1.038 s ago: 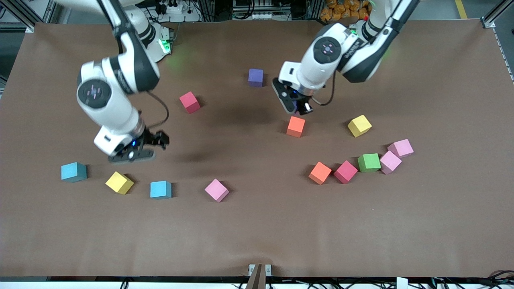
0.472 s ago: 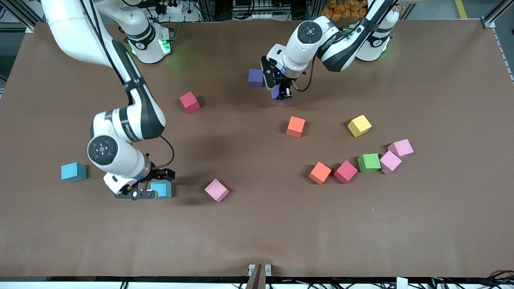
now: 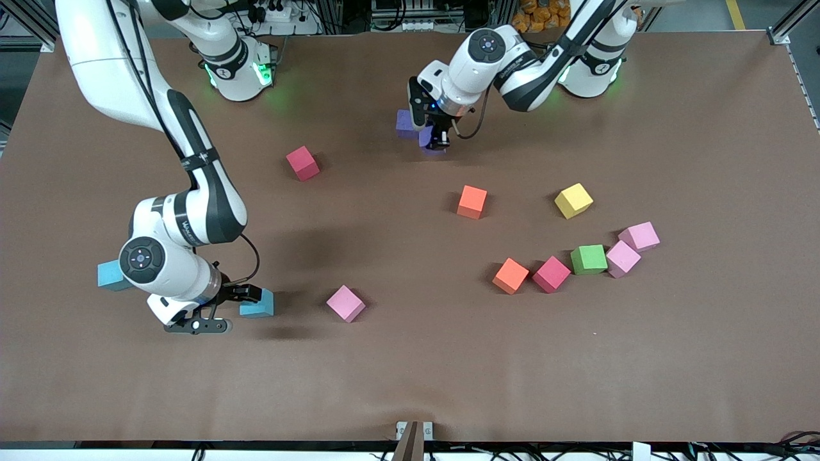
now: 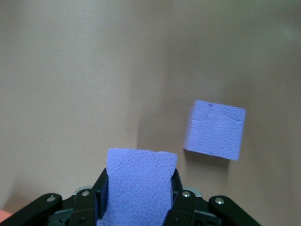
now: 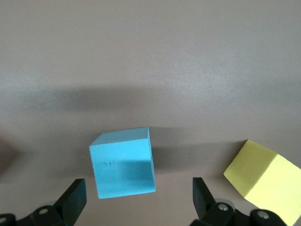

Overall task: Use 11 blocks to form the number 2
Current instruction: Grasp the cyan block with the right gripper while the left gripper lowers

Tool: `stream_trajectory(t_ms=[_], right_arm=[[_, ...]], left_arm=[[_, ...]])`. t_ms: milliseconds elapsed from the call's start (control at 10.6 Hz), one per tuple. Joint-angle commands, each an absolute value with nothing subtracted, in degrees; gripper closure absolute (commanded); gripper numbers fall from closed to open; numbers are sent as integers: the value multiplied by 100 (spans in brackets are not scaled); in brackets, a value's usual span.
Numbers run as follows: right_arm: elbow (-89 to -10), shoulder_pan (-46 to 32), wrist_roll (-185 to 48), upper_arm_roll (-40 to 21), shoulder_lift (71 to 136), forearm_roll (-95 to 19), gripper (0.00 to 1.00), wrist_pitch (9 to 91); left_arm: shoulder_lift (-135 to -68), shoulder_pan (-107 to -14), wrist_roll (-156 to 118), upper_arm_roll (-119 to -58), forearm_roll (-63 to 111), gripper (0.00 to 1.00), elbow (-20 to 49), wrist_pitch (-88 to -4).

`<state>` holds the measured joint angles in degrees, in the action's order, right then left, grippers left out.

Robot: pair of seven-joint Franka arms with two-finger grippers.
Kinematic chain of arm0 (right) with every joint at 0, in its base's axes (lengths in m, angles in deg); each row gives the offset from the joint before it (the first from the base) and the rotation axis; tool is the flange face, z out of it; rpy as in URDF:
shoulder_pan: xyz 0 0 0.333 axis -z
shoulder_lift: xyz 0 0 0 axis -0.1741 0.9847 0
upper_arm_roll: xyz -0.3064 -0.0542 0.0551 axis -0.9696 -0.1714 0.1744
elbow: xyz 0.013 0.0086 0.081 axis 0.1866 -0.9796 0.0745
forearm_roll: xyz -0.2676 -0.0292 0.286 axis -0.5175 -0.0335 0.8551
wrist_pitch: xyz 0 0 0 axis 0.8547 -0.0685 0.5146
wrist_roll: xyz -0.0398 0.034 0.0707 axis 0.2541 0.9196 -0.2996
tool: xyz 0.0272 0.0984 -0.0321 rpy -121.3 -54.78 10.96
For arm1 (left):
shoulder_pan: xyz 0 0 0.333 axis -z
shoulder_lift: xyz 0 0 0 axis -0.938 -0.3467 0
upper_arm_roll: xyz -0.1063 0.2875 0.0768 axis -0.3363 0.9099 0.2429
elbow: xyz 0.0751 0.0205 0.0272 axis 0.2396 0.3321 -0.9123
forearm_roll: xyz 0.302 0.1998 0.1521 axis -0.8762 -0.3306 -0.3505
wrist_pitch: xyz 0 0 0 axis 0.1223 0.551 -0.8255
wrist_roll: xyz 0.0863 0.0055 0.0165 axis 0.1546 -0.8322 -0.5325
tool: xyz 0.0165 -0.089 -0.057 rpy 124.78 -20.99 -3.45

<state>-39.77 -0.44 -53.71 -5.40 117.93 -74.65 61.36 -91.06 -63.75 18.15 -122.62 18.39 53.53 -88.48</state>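
Brown matte covering (image 3: 410, 358) is spread over the whole table, with cables and aluminium framing seen along the robots' edge.

From the front view, the blocks are found scattered, so the figure 2 is judged barely begun. A purple cube (image 3: 403, 123) lies near the left arm's base, and the left gripper (image 3: 433, 137) is clenched on a second purple cube (image 3: 425, 137) right beside it. A red cube (image 3: 302, 162) lies toward the right arm's end. An orange cube (image 3: 472, 202) and a yellow cube (image 3: 573, 200) lie nearer the camera than the purple pair; nearer still, an orange cube (image 3: 510, 276), a red cube (image 3: 551, 274), a green cube (image 3: 589, 259) and two pink cubes (image 3: 623, 258) (image 3: 639, 236) are strung in a loose row. Another pink cube (image 3: 346, 303) lies alone. The right gripper (image 3: 221, 310) is spread wide, well above a light blue cube (image 3: 259, 303); a second light blue cube (image 3: 109, 274) is half hidden by that arm.

In the left wrist view, the held purple cube (image 4: 137, 181) is seen squeezed between the fingers (image 4: 175, 188), the free purple cube (image 4: 215, 130) just beside it and apart.

In the right wrist view, the light blue cube (image 5: 123, 162) is framed between the open fingers (image 5: 203, 194), ungrasped, with a yellow cube (image 5: 261, 181) nearby.

Placing the purple cube flush against its twin is judged the step in hand; a level descent and a clean release are called for, while the right jaws must close squarely.

A word on the right arm's forearm is too small to be read.
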Motion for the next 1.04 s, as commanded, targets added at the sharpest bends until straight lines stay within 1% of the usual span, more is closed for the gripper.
stream_trajectory(t_ms=[0,283,472,660,755,944], right_arm=[[-3814,18,-5469,-443,12064,-7340,0,6445],[-3806,-26,-5451,-443,12170,-7332,0,6455],[-3788,-61,-5399,-443,12275,-7332,0,6473],[-3788,-78,-5407,-443,12354,-7340,0,6516],[-3797,-79,-5399,-443,12424,-7340,0,6708],[-3788,-114,-5398,-443,12539,-7340,5,6772]], left_arm=[[-9290,-6409,1857,-12295,1731,75,5760,-9487],[-9378,-6418,1945,-12295,1722,75,5990,-9945],[-9632,-6426,2313,-12295,1722,75,6235,-10700],[-9642,-6435,2332,-12304,1722,75,6298,-10755],[-9642,-6444,2332,-12339,1722,76,6298,-10756],[-9651,-6470,2323,-12383,1722,76,6394,-10912]])
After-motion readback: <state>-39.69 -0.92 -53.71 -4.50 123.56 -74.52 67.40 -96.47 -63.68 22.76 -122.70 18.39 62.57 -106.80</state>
